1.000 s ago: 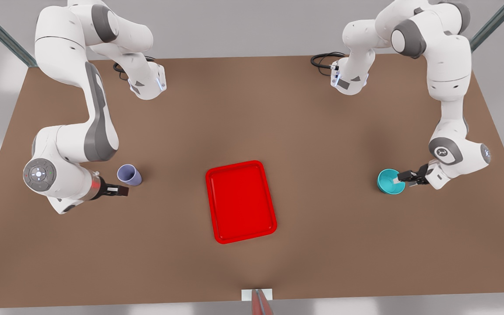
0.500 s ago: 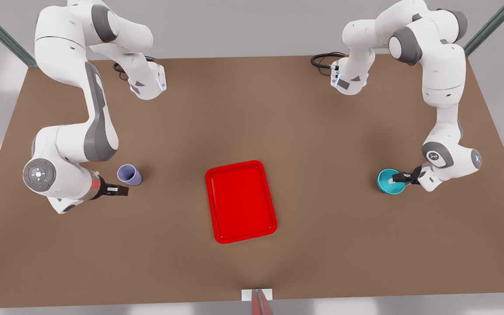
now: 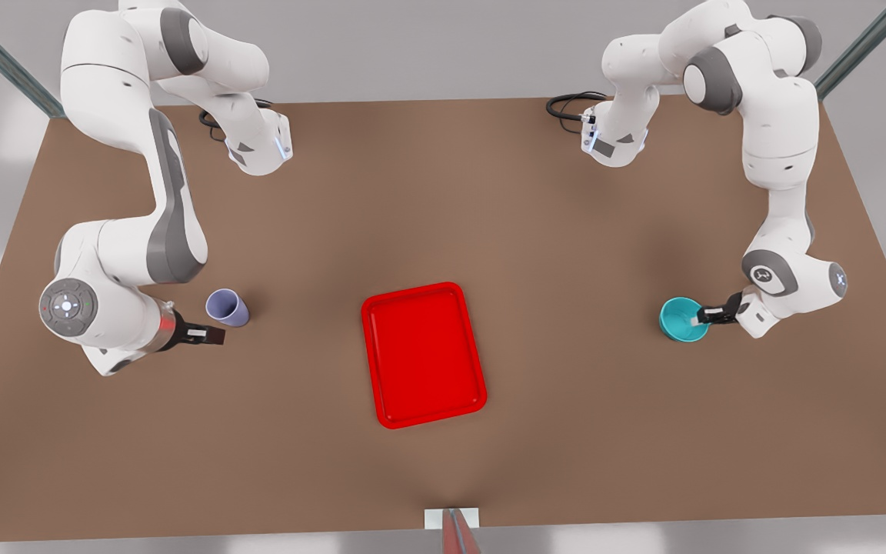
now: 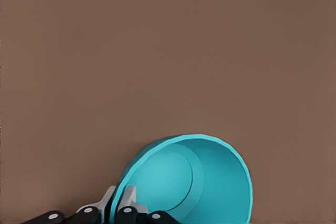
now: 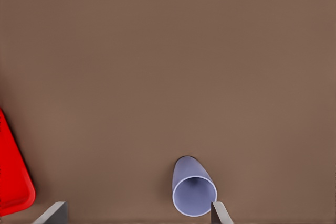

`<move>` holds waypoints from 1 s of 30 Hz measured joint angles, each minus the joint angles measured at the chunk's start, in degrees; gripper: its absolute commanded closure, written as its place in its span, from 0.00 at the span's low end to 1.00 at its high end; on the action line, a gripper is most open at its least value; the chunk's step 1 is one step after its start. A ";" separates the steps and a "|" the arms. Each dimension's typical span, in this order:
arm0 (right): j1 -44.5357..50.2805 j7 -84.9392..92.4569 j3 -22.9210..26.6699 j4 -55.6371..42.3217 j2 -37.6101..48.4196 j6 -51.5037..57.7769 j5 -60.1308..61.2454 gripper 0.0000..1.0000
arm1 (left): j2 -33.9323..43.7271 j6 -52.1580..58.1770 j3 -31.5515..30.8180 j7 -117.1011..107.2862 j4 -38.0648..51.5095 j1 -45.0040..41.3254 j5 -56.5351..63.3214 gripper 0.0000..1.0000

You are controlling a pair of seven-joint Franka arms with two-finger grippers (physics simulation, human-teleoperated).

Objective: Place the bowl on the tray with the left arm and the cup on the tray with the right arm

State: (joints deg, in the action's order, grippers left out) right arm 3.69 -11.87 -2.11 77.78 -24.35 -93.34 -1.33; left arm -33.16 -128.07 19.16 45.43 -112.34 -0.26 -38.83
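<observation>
so my left gripper [image 3: 698, 315] sits at the right of the front view, its fingers [image 4: 122, 203] pinched together on the near rim of the bowl [image 3: 680, 319], one pad inside the wall and one outside. in the left wrist view the bowl [image 4: 194, 179] looks tipped, its teal hollow facing the camera, with the brown table [image 3: 489, 215] behind it; whether its base touches the table i cannot tell.

my right gripper [image 3: 208, 335] is at the left of the front view, low and just beside the cup [image 3: 226, 308], on the side nearer the bottom of the frame. its fingers stand apart and hold nothing. in the right wrist view the two fingertips [image 5: 220, 213] show at the bottom edge of the frame, spread wide, and the cup [image 5: 193, 188] lies between them but a little farther off, its lavender mouth turned toward the camera.

the tray [image 3: 423, 354] lies flat at the centre of the front view, well apart from both the bowl and the cup. a corner of the tray [image 5: 13, 182] shows at the lower left of the right wrist view.
</observation>
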 measured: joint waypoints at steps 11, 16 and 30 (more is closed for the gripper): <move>-11.82 5.99 -0.26 33.80 22.57 -10.87 2.21 0.00 | 2.84 0.01 -0.03 -25.87 8.67 -19.85 6.04 0.79; -18.31 18.18 -0.26 43.90 22.10 -26.83 2.49 0.00 | 1.33 -1.81 -0.07 -63.40 14.93 -39.53 7.73 0.79; -12.23 18.91 -0.53 37.62 11.93 -25.85 3.52 0.00 | -20.14 -7.98 -5.78 -110.77 41.58 -46.55 9.29 0.79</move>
State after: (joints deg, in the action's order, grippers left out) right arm -8.54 7.04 -2.64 115.40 -12.42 -119.19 2.20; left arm -53.30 -136.05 13.38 -65.34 -70.77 -46.82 -29.54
